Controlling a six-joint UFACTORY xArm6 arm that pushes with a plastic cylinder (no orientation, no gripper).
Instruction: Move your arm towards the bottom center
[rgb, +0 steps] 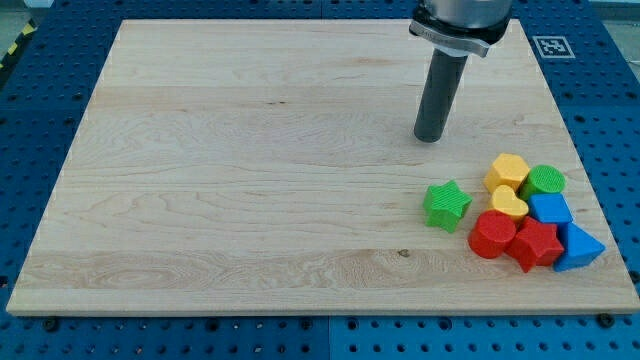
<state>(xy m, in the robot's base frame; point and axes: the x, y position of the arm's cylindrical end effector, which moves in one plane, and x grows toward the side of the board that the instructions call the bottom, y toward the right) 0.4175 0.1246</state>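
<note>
My tip (430, 138), a stiff dark rod with no jaws to open or close, stands on the pale wooden board (250, 160) above the green star-shaped block (446, 205), probably light and slippery, well apart from bottom center.

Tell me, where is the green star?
The green star sits on the board's lower right, at the left edge of the block cluster, beside the red cylinder and below my tip.

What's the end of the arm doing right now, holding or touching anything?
My tip: no fingers, holds nothing; on the bare board, above the green star and the block cluster, touching none.
</note>
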